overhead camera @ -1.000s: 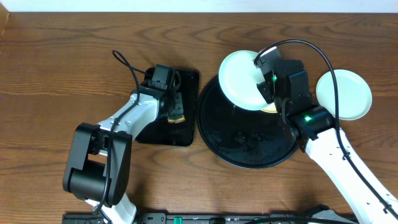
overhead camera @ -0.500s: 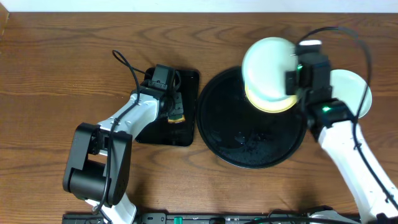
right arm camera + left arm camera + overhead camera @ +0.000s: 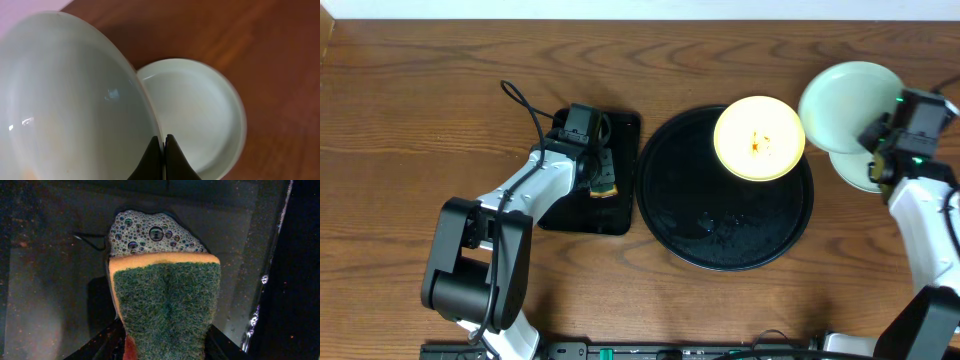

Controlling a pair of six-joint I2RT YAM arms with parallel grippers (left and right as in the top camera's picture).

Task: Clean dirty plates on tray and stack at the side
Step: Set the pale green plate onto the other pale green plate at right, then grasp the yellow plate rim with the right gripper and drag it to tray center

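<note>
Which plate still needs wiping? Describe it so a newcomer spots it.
Find the large round black tray. On its upper right part in the overhead view lies the pale yellow plate. It alone is yellow and bears a small orange smear; off the tray at the right, the upper mint plate, held in the right gripper, hangs above the lower mint plate.

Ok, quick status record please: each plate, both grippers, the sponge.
yellow plate: on the round tray, orange smear in its middle
mint plate one: tilted, rim pinched by right gripper
mint plate two: flat on table, right of tray, below the held one
left gripper: shut on sponge
sponge: foam at its tip, over small tray
</note>
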